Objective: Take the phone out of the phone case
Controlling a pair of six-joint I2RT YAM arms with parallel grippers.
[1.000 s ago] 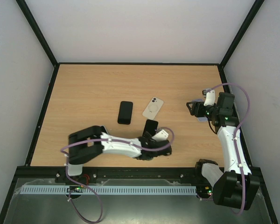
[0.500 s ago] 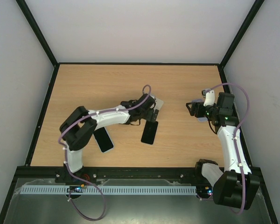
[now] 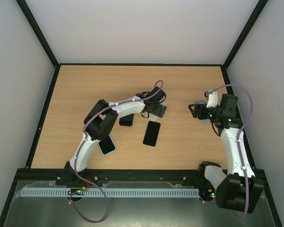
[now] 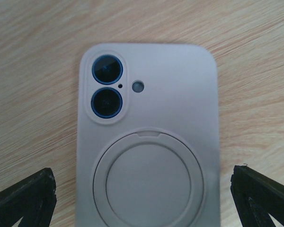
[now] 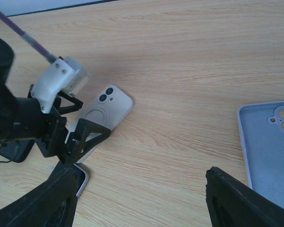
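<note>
Nearer the bases than the beige case, a bare black handset lies flat on the tabletop. Just beyond it the left tool hovers, jaws spread wide and empty, over the beige phone case. The case lies back-up with the phone inside, lenses showing through the cutout, probably lined up for a clamp on its long edges. Further right, the right tool waits open, gripping nothing, beside an empty blue case, seemingly kept clear.

No readable text, label, brand or number in any view — phone case back plain.
</note>
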